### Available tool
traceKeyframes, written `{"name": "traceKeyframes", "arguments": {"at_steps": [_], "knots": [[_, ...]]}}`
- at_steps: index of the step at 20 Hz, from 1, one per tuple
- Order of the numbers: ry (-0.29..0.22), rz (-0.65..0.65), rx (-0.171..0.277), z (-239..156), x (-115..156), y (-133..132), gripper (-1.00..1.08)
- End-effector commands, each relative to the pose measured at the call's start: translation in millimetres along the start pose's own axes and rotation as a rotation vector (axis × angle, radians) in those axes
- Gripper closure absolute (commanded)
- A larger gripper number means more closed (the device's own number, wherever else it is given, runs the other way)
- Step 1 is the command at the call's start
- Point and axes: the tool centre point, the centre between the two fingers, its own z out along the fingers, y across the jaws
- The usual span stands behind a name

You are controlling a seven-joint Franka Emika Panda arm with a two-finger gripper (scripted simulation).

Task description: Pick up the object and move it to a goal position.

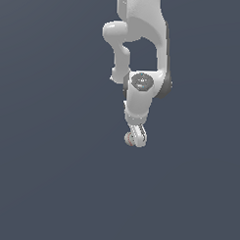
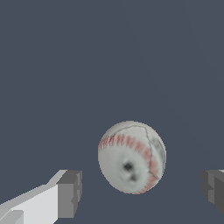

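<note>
Plain dk grey-blue surface | hand (image 2: 140, 192) released, pads apart | ball (image 2: 131, 157) btwn, untouched

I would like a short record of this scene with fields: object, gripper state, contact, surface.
object: baseball, whitish-grey with red stitch marks
gripper: gripper pointing down, jaws open
position: the ball lies between the two fingers, closer to one of them
contact: gaps show on both sides of the ball in the wrist view; not gripped
surface: plain dark grey-blue ground
</note>
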Motion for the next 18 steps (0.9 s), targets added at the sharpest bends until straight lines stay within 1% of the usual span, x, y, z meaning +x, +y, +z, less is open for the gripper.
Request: {"name": "traceKeyframes", "arguments": {"at_steps": [1,8,13,14,18], "knots": [[0.0,0.001,-0.001,6.5,0.0,0.5,-0.92],[0.0,0.004,-0.001,39.8,-0.1,1.5,-0.92],[0.0,0.004,-0.001,47.4,0.0,0.6,-0.92],[0.0,0.004,-0.001,47.4,0.0,0.6,1.08],[0.0,0.004,-0.001,47.4,0.0,0.6,1.08]]}}
